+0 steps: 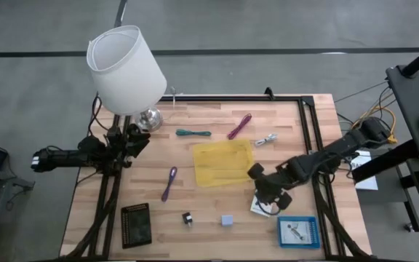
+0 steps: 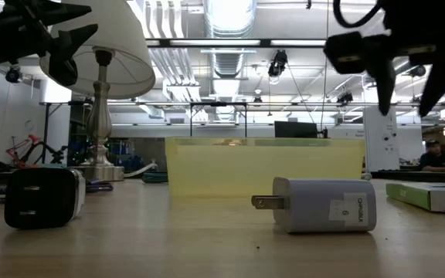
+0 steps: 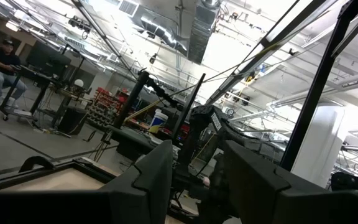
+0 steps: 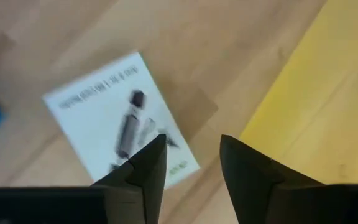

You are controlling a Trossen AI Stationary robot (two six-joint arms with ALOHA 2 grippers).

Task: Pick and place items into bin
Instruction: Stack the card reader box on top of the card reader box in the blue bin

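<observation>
A yellow bin (image 1: 224, 161) stands mid-table, seen also in the low view (image 2: 265, 166). My right gripper (image 1: 270, 195) hangs open just off the bin's near right corner, above a white packet (image 4: 120, 130) that lies flat on the wood. It touches nothing. My left gripper (image 1: 140, 140) waits open and empty by the lamp's base, held level. A teal cord (image 1: 193, 133), a magenta cord (image 1: 239, 126) and a silver clip (image 1: 265, 140) lie beyond the bin. A purple cord (image 1: 169, 183), a black piece (image 1: 187, 218) and a grey-blue cube (image 1: 227, 220) lie nearer.
A white lamp (image 1: 126, 69) stands at the far left. A blue tray (image 1: 297, 231) lies at the near right and a black flat piece (image 1: 136, 224) at the near left. Dark frame rails run along the table's left and right sides.
</observation>
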